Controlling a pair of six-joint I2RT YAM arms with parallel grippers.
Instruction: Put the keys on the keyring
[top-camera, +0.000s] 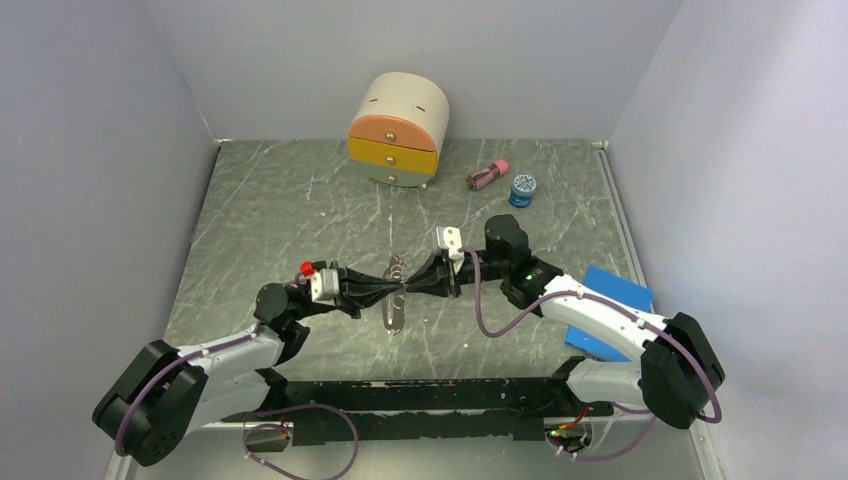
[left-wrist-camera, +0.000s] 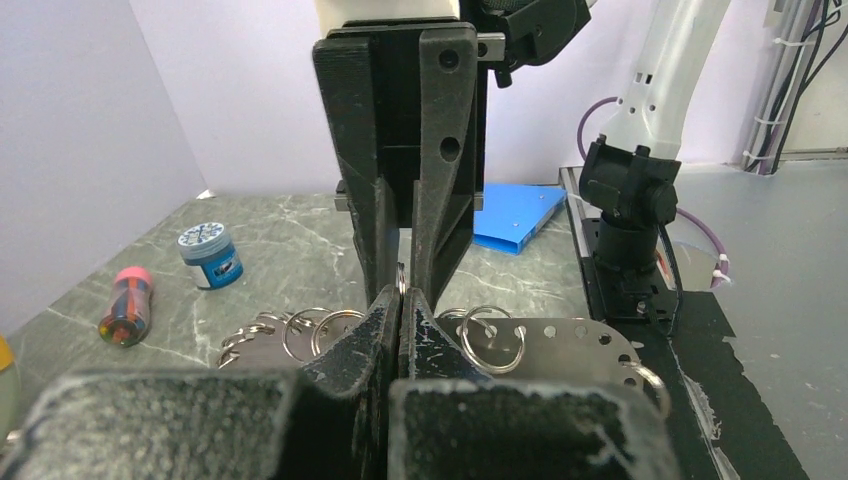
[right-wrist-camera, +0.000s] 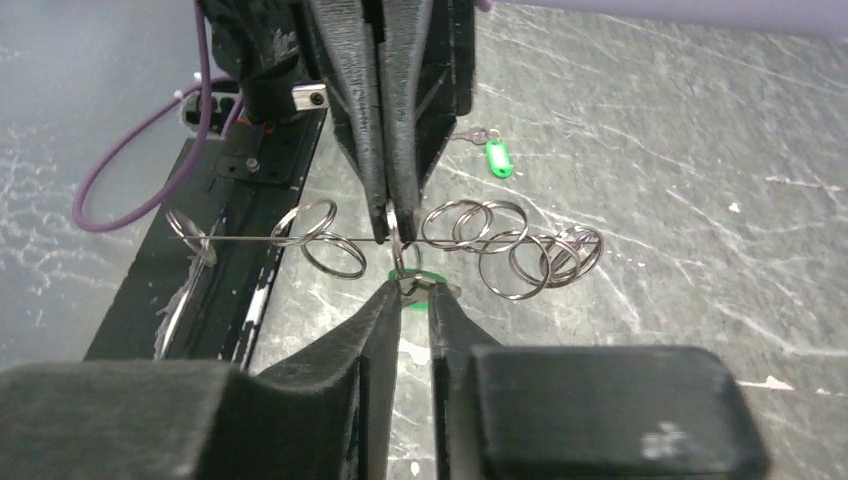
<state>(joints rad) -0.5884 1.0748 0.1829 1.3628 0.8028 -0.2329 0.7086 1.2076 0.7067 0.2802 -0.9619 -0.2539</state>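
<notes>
My left gripper (left-wrist-camera: 402, 300) is shut on the edge of a thin silvery keyring (left-wrist-camera: 401, 283), holding it upright above the table. My right gripper (right-wrist-camera: 413, 290) faces it tip to tip and pinches a key with a green head (right-wrist-camera: 432, 275) right against the keyring (right-wrist-camera: 397, 240). In the top view both grippers meet at mid-table, the left (top-camera: 392, 288) and the right (top-camera: 412, 283). A second green-headed key (right-wrist-camera: 497, 158) lies on the table behind the left gripper.
A flat perforated metal plate (left-wrist-camera: 570, 345) with several loose rings (right-wrist-camera: 520, 250) is part of the keyring, held up at the gripper tips. A round drawer box (top-camera: 397, 130), pink tube (top-camera: 487, 175) and blue jar (top-camera: 522, 189) stand at the back. A blue box (top-camera: 612, 310) lies by the right arm.
</notes>
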